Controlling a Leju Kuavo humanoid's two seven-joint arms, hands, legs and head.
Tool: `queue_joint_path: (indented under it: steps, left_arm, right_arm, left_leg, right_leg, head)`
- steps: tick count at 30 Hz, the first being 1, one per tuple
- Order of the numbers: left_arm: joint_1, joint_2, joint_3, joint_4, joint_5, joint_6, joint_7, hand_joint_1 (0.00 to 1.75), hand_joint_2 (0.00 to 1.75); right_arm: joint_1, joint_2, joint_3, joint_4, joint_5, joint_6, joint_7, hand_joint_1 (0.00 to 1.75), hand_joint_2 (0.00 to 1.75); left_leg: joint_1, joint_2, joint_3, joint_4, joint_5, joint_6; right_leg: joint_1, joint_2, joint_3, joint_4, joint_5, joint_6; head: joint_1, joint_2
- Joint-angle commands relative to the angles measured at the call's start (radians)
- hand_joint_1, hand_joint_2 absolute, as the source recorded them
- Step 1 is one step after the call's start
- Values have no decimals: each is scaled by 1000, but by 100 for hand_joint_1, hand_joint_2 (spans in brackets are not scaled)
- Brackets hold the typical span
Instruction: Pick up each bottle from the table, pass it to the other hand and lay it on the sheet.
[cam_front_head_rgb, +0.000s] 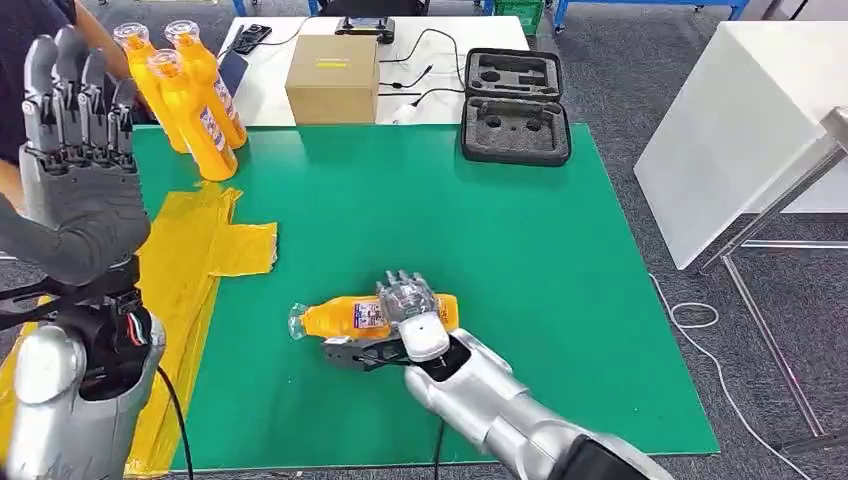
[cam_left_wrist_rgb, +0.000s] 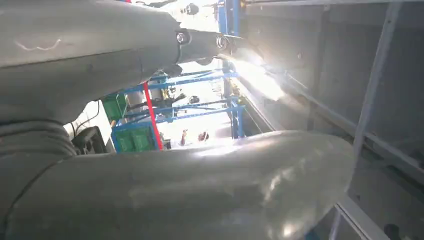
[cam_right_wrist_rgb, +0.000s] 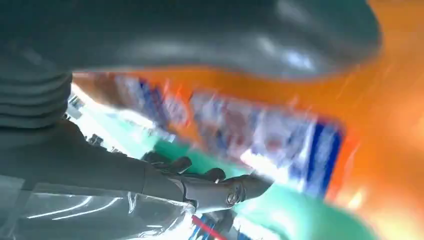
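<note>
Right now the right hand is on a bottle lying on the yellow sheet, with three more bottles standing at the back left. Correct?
Not quite. The head view shows the bottle under the right hand lying on the green mat, clear of the yellow sheet. The three bottles do stand at the back left.
</note>
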Motion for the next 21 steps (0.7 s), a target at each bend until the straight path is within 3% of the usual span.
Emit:
queue_joint_path:
  steps: [1, 21]
  left_arm:
    - [10, 16, 20, 11, 0, -11, -8, 0, 0]
    - [13, 14, 20, 6, -1, -10, -8, 0, 0]
  right_arm:
    - [45, -117, -46, -199, 9, 23, -2, 0, 0]
    - [55, -125, -48, -208, 13, 21, -4, 0, 0]
  left_leg:
    - [2, -5, 3, 0, -1, -3]
    - [1, -2, 1, 0, -1, -3]
  right_leg:
    - [1, -2, 4, -1, -2, -1]
    - [1, 0, 2, -1, -1, -1]
  head:
    - [0, 0]
    - [0, 0]
